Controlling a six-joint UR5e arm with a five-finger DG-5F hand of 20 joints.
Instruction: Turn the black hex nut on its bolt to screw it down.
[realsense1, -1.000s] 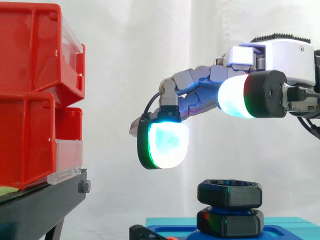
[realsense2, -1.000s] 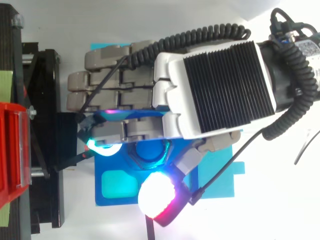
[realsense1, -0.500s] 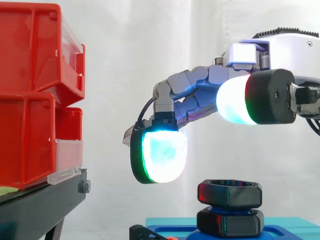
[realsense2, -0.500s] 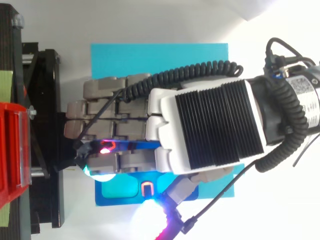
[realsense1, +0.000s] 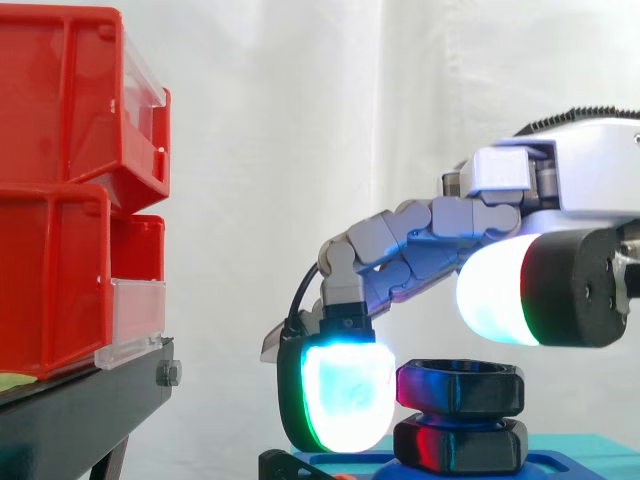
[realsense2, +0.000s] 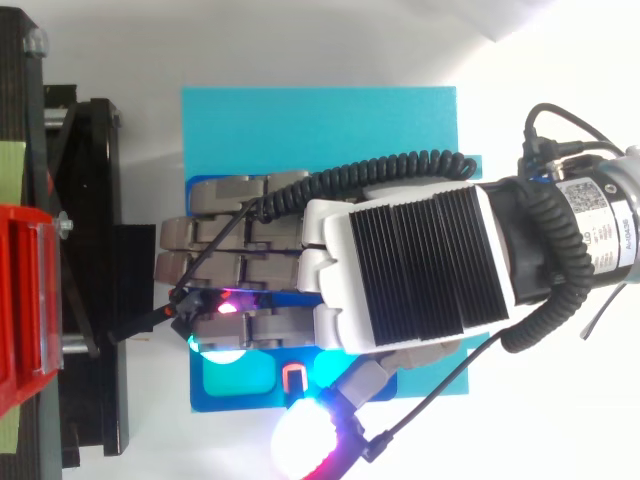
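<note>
hand (realsense2: 400, 270): spread, pinching nothing; thumb pad (realsense1: 495, 300) up and apart from the bent fingers
finger pad (realsense1: 345, 395): just left of black hex nut (realsense1: 460, 386), contact unclear
nut: above lower hex (realsense1: 460, 445) on blue base (realsense2: 320, 120); from above, hidden under hand
bolt shank: hidden

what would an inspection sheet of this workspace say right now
surface: white table with a cyan base plate on it
job's things: black hex nut sits level above a second black hex piece, with a narrow gap between them
clutter: nothing seen
hand: the hand is open over the nut; one glowing finger pad is low at the nut's left side, contact unclear; the thumb pad is higher, above the nut's top
cables: no task cable seen
surroundings: red bins on a black stand, white curtain behind
</note>
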